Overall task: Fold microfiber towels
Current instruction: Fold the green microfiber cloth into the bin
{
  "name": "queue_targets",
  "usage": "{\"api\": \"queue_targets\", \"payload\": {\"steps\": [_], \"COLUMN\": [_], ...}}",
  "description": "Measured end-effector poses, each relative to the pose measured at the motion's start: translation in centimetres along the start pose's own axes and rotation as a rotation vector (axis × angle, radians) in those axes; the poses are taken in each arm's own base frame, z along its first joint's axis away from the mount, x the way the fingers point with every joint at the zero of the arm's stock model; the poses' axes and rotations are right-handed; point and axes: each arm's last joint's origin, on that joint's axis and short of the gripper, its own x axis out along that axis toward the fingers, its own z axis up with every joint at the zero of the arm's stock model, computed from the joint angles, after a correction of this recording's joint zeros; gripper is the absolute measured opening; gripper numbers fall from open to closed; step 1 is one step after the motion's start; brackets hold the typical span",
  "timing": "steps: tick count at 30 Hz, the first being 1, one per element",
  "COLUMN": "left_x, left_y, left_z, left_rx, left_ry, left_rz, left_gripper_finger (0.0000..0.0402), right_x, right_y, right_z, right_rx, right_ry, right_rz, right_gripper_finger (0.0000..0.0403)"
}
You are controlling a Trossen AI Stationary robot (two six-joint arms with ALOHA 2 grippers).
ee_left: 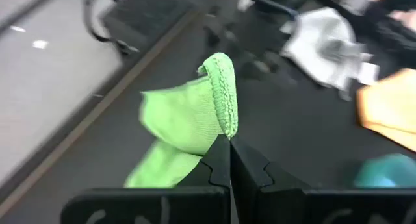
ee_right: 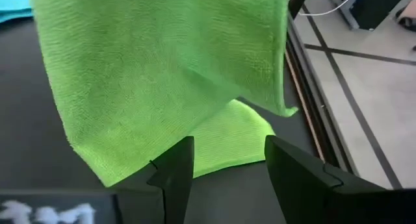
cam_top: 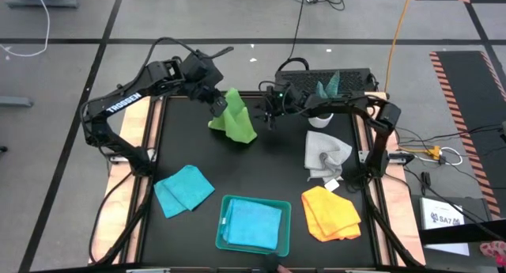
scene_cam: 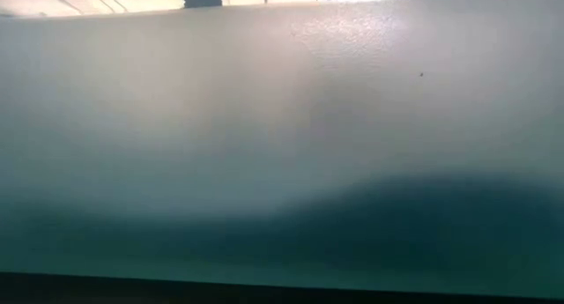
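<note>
I judge one turquoise towel (cam_top: 251, 224) done in the tray (cam_top: 286, 225); my left gripper (cam_top: 219, 107) fingers pinch the lime towel (cam_top: 236, 119) aloft, right gripper (cam_top: 269, 115) fingers spread beside it, others still unfolded

Between the right gripper's (ee_right: 224, 169) spread fingers the gap is free, but just ahead of their tips the hanging lime green towel (ee_right: 162, 74) blocks the way (its lower edge drapes onto the black table (ee_right: 39, 165)). Bare tabletop lies beside the fingers.
</note>
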Motion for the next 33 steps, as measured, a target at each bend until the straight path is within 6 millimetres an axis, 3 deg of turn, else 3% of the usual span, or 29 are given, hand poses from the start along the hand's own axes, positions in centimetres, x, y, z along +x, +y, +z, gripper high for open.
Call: {"api": "queue_targets", "payload": {"steps": [12,20,33], "left_x": [0.0,0.0,0.0], "left_y": [-3.2,-3.2,-3.2], "left_z": [-1.3,-1.3,-1.3], "left_rx": [0.017,0.02,0.02], "left_ry": [0.068,0.043,0.046], "left_rz": [-0.091,-0.018,-0.017], "left_gripper_finger": [0.0001,0.0001,0.0001], "right_x": [0.0,0.5,0.9], "right_y": [-0.1,2.3,4.4], "right_z": [0.2,0.2,0.5], "right_rx": [-0.016,0.024,-0.039], "right_ry": [-0.021,0.022,0.066], "right_rz": [-0.007,0.149,0.212], "right_gripper_finger": [0.0183,0.0183,0.0183]}}
